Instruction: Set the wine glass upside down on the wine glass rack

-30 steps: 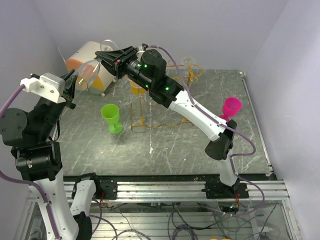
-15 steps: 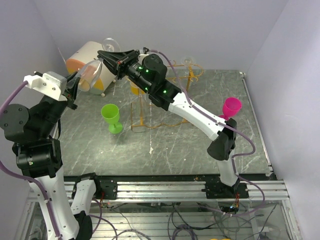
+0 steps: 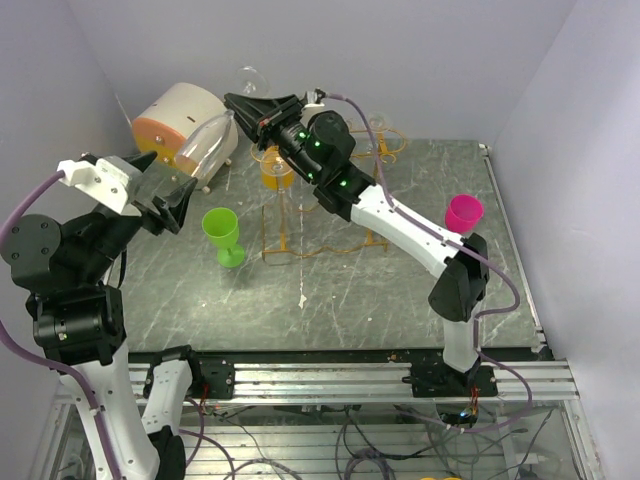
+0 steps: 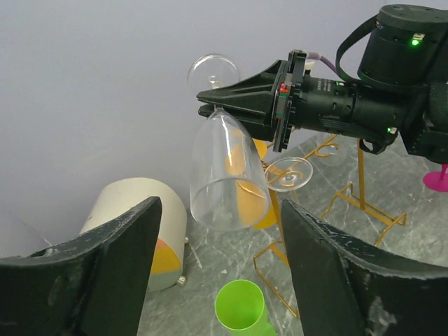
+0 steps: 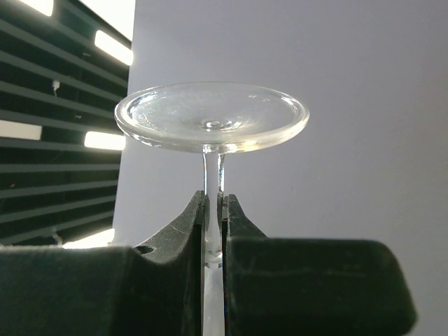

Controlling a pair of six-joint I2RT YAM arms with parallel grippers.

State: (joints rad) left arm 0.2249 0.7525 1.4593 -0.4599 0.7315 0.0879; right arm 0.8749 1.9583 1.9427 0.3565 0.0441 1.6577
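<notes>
The clear wine glass (image 3: 205, 145) hangs upside down and tilted, foot up, above the back left of the table. My right gripper (image 3: 258, 108) is shut on its stem just under the foot (image 5: 210, 115). In the left wrist view the bowl (image 4: 227, 175) opens downward below the right gripper (image 4: 210, 105). My left gripper (image 3: 170, 200) is open, below and in front of the bowl, not touching it. The orange-gold wire rack (image 3: 268, 215) stands to the right of the glass, also seen in the left wrist view as rack (image 4: 361, 175).
An orange glass (image 3: 277, 170) and a clear glass (image 3: 375, 125) hang on the rack. A green cup (image 3: 222, 232) stands left of the rack, a pink cup (image 3: 463, 213) at the right. A round white-and-orange container (image 3: 185, 115) lies at the back left.
My left gripper has opened, let go of the glass bowl and drawn back toward me. My right gripper has carried the glass a little right.
</notes>
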